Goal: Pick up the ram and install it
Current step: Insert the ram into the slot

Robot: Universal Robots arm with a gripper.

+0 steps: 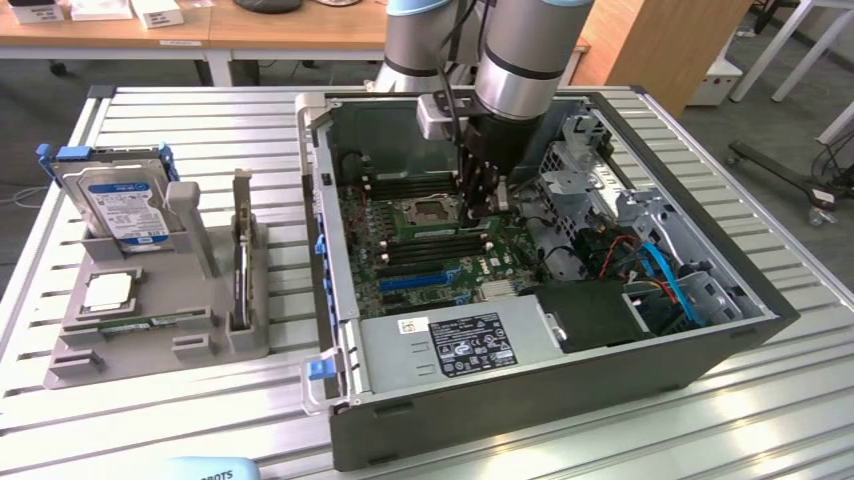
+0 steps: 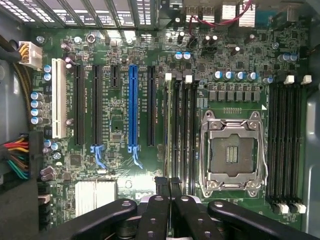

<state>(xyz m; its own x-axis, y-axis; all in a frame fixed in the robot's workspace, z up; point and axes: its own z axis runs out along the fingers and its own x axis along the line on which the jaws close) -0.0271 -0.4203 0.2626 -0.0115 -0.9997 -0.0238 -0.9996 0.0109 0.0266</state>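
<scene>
**Parts counted**

One open computer case (image 1: 534,400) is counted, holding one motherboard (image 2: 120,125) with one processor socket (image 2: 231,150), one blue slot (image 2: 133,107) and one white slot (image 2: 58,97). One grey holder (image 1: 200,235) carries one hard drive (image 1: 123,205), one silver processor chip (image 1: 107,290) and one ram (image 1: 140,323). One gripper (image 2: 168,186) is seen.

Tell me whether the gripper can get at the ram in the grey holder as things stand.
Probably yes, but not directly: the gripper is down inside the computer case, whose wall stands between it and the holder. The ram lies flat there, nothing over it.
</scene>
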